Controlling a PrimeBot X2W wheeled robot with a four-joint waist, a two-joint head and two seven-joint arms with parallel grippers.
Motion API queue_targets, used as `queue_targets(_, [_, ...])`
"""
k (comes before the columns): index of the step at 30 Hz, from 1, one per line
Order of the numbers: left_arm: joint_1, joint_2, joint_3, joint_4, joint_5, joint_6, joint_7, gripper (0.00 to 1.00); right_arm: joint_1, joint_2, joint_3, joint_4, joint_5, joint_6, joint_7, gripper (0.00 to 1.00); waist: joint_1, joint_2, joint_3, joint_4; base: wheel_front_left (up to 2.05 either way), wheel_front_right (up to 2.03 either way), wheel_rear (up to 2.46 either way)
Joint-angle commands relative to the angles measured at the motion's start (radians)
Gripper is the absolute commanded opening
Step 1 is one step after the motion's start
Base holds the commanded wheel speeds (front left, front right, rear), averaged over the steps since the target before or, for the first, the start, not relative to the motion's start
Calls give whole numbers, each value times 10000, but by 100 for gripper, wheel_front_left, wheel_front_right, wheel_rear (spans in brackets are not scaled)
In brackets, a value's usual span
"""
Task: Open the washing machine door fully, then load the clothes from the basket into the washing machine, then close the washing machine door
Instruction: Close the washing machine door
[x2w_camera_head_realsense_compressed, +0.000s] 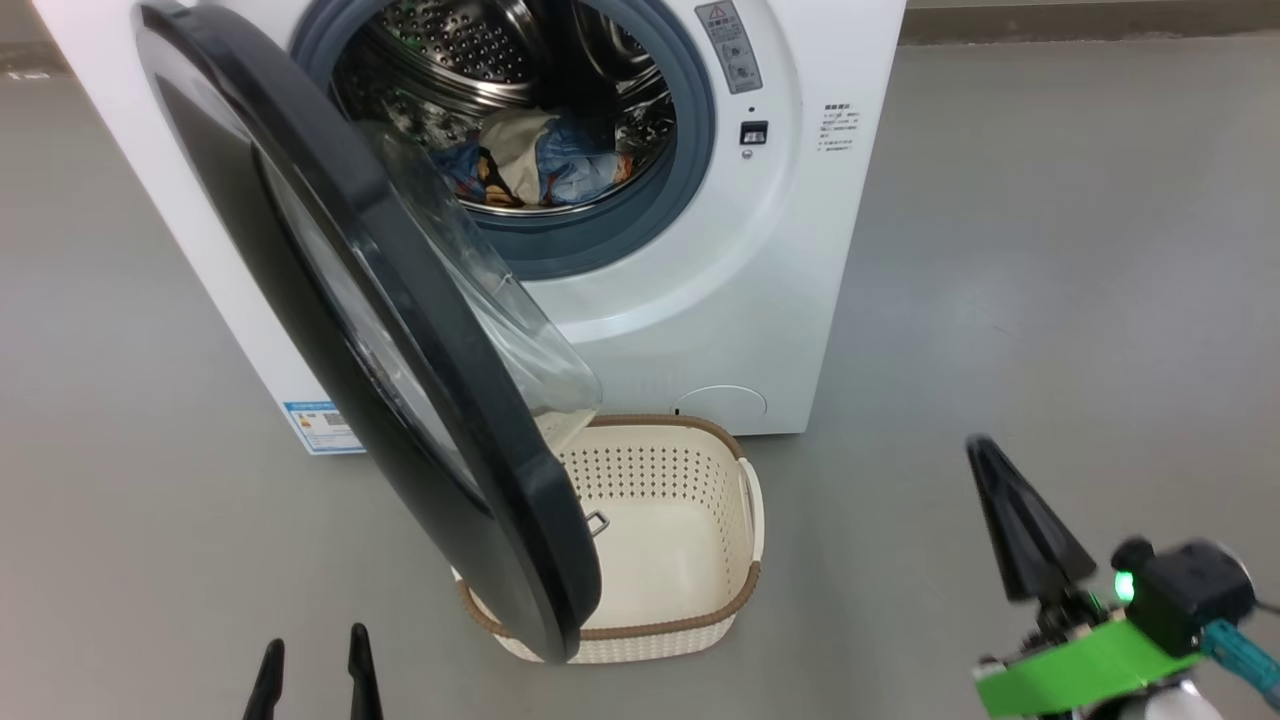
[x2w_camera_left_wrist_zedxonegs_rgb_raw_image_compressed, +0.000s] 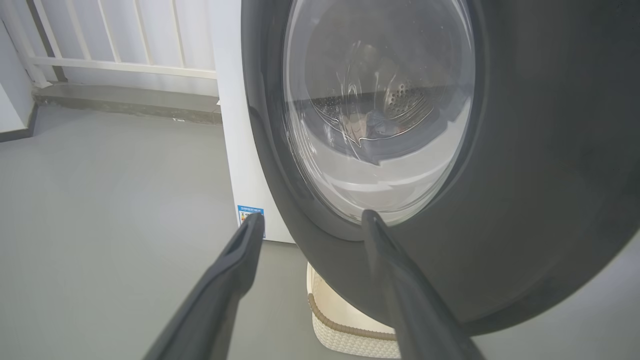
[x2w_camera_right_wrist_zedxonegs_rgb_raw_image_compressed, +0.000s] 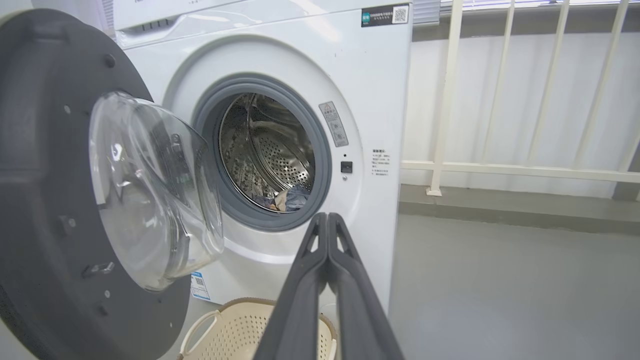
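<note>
Light-blue and cream clothes (x2w_camera_head_realsense_compressed: 540, 160) are seen lodged in white front-loading washing machine (x2w_camera_head_realsense_compressed: 760, 300).
Glossy black round door (x2w_camera_head_realsense_compressed: 250, 200) is seen ajar over cream perforated basket (x2w_camera_head_realsense_compressed: 650, 480) (floor-standing); left gripper (x2w_camera_head_realsense_compressed: 316, 640) is spread, right gripper (x2w_camera_right_wrist_zedxonegs_rgb_raw_image_compressed: 327, 217) clenched empty.

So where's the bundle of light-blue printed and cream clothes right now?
In the head view's upper middle, the clothes lie at the bottom of the perforated steel drum of the white washing machine, behind its grey rubber gasket.

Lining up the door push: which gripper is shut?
The right gripper: its fingers are pressed together, holding nothing. The left gripper has its fingers spread, facing the washing machine door.
</note>
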Motion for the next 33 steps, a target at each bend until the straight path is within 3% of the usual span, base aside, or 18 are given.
queue_targets(1, [-124,13,281,-236,-22,71,-64,100,-724,-36,528,-672,158,16,-49,0,-1,-1,-14,54,0,0,0])
queue_targets(11, [-169,13,56,-94,-100,28,-64,100,-2839,271,3058,-2705,603,16,-49,0,-1,-1,-138,487,0,0,0])
queue_targets(17, [-255,13,-130,-4,-123,-3,-64,100,-3393,638,4538,-3201,945,16,-49,0,-1,-1,-195,829,0,0,0])
queue_targets(24, [-286,13,-371,79,-261,27,-64,100,-2821,848,6344,-1987,1507,16,-49,0,-1,-1,-174,1314,0,0,0])
queue_targets(33, [-387,12,-644,6,-327,208,-65,100,-2291,901,6887,67,1990,16,-49,0,-1,-1,142,1671,0,0,0])
